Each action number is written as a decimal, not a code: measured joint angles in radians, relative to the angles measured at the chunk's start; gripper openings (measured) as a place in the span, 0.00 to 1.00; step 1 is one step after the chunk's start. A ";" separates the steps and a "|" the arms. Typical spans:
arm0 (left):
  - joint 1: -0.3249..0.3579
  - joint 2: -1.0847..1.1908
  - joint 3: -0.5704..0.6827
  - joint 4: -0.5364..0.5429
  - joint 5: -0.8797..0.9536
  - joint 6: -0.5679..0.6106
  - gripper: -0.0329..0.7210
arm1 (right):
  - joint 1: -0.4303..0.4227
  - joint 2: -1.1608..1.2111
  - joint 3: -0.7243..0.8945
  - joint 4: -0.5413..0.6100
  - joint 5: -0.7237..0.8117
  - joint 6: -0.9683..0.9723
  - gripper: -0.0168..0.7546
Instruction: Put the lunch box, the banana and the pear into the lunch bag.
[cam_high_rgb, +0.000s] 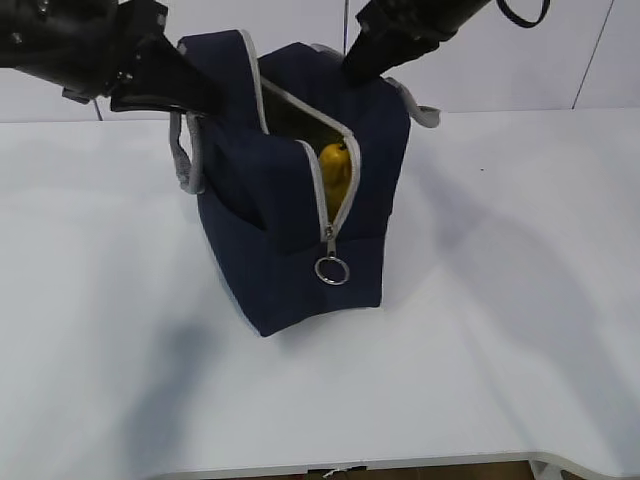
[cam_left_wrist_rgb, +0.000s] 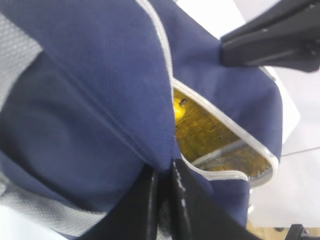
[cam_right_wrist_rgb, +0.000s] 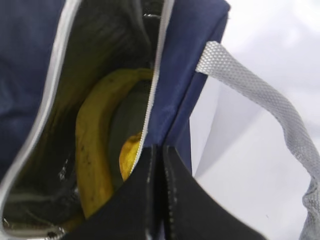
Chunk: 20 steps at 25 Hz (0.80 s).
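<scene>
The navy lunch bag (cam_high_rgb: 300, 215) is held unzipped above the white surface (cam_high_rgb: 500, 330), its ring pull (cam_high_rgb: 331, 270) hanging. Inside lie the curved banana (cam_right_wrist_rgb: 92, 150) and, probably, the pear (cam_right_wrist_rgb: 131, 152). The left end effector (cam_left_wrist_rgb: 162, 200) and right end effector (cam_right_wrist_rgb: 157, 195) each pinch an opposite rim.

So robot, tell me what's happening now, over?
Left tool shut on lunch bag flap. Right tool shut on the opposite rim. Banana inside, second yellow fruit beside it. Lunch box not seen. Zipper open.
</scene>
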 joint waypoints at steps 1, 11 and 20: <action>-0.016 0.000 0.000 0.000 -0.013 0.005 0.04 | 0.000 -0.015 0.014 -0.007 -0.007 0.007 0.05; -0.124 0.008 0.000 0.002 -0.079 0.018 0.04 | 0.000 -0.235 0.360 -0.044 -0.229 0.055 0.05; -0.202 0.023 0.000 0.016 -0.062 0.141 0.04 | 0.000 -0.450 0.703 0.045 -0.480 0.048 0.05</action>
